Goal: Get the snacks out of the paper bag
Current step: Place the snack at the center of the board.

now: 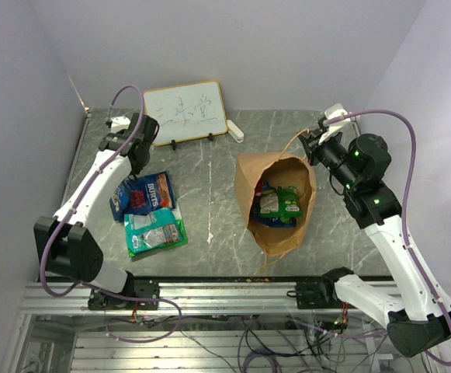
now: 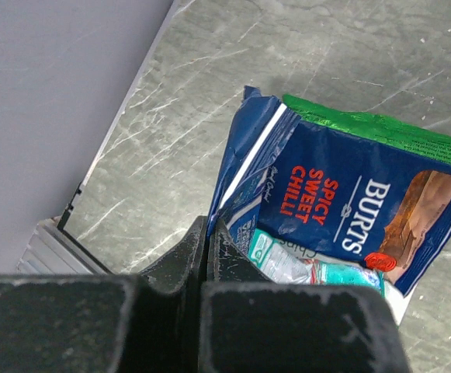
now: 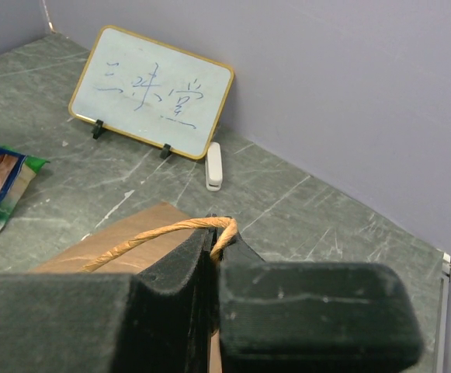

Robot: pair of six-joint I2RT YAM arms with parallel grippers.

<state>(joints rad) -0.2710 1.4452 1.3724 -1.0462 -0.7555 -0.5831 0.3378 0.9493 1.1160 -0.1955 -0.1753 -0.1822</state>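
The brown paper bag (image 1: 248, 175) lies open on the table, with green packets (image 1: 281, 202) and a blue one (image 1: 275, 221) inside. My right gripper (image 1: 310, 144) is shut on the bag's twisted handle (image 3: 155, 231) at the bag's far edge, which shows between my fingertips in the right wrist view (image 3: 223, 231). A blue "Burts" packet (image 1: 149, 192) lies left of the bag, partly over a green-and-white packet (image 1: 157, 230). My left gripper (image 1: 137, 165) is shut on the blue packet's (image 2: 341, 194) edge, seen in the left wrist view (image 2: 208, 224).
A white framed board (image 1: 185, 113) with writing stands at the back, and also shows in the right wrist view (image 3: 151, 92). A small white eraser (image 1: 235, 130) lies beside it. Walls close in the table on the left, back and right. A metal rail (image 1: 209, 289) runs along the near edge.
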